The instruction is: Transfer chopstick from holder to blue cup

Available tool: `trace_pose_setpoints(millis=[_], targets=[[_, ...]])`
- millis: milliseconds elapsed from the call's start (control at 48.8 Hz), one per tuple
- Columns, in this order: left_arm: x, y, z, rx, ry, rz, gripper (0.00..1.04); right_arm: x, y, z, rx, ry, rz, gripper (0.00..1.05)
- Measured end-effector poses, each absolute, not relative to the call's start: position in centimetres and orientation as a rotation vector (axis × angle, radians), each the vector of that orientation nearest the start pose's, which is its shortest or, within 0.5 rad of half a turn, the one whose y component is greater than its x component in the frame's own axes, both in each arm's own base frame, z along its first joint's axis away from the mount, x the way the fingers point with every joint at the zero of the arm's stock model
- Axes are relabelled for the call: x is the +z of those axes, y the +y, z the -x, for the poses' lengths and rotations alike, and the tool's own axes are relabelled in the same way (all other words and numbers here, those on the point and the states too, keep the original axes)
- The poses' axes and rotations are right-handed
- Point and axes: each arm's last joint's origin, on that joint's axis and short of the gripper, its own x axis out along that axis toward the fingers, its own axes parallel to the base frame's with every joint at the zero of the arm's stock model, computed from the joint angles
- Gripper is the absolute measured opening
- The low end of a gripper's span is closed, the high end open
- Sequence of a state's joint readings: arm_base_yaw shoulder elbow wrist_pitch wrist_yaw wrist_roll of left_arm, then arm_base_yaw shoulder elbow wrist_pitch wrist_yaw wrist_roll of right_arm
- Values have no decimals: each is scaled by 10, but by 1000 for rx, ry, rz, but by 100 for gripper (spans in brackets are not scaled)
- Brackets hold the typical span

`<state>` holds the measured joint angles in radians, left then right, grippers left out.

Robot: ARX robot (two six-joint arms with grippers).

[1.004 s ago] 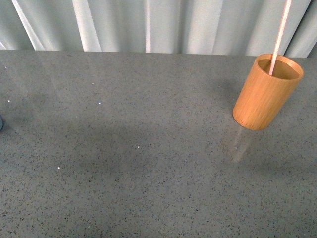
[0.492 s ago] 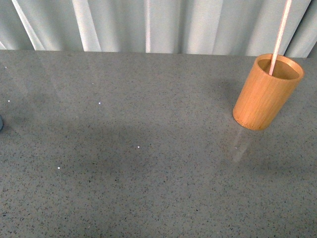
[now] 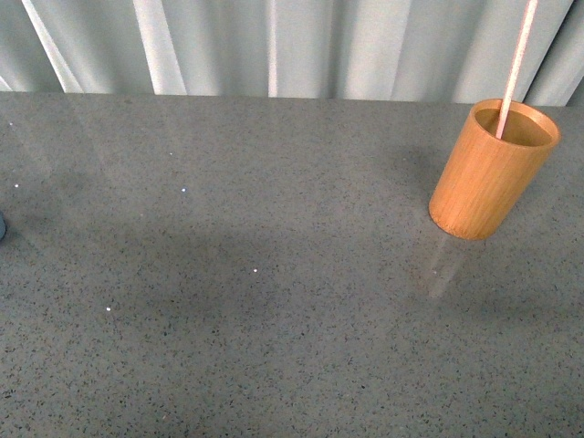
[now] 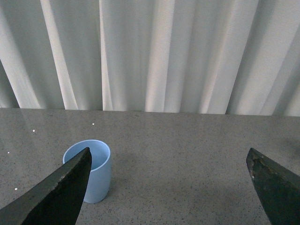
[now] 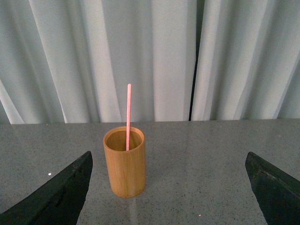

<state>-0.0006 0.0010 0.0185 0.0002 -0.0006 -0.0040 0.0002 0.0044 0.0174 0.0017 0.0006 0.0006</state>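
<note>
The orange-brown holder (image 3: 490, 170) stands upright at the far right of the grey table, with one pale pink chopstick (image 3: 516, 66) standing in it. Both show in the right wrist view, holder (image 5: 124, 162) and chopstick (image 5: 128, 115), ahead of my open, empty right gripper (image 5: 168, 161). The blue cup (image 4: 95, 165) stands upright and empty in the left wrist view, ahead of my open, empty left gripper (image 4: 168, 157) and just behind one fingertip (image 4: 70, 180). In the front view only a sliver of the cup (image 3: 2, 225) shows at the left edge. Neither arm shows in the front view.
The grey speckled table (image 3: 255, 301) runs back to a white pleated curtain (image 3: 301, 46) along its far edge. A few small white specks lie on the table.
</note>
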Motion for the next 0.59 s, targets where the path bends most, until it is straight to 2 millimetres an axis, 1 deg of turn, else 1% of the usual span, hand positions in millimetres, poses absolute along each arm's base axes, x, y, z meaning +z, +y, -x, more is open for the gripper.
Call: trace_pose_setpoints(millis=[164,184,246,266,307,369,430,512,594], targets=[[170,0,-97,0,-18,4,98,169,0,-97,0,-15,-1,95],[169,0,-97,21,8,24,98,169,0,-97,0,-15,-1,95],[168,1,-99,200,219,116,98,169,0,-97,-1,-15,-1,95],[168,2,-101,236,250,133,98,169,0,-97,-2,-15,-1,95],[170,3,-106,246,291,166,98,169,0,-97,-1,-15,-1,95],[180,7,-114,247,292,208,98,169,0,-97,0,-15,-1,95],[194,12,-121,247,270,224,98,169,0,-97,-1,-15,-1,95],[212,20,-132,252,257,217,98,169,0,-97,-1,-15,0,95],[222,26,-144,256,306,188,98,169,0,-97,-1,-15,-1,95]])
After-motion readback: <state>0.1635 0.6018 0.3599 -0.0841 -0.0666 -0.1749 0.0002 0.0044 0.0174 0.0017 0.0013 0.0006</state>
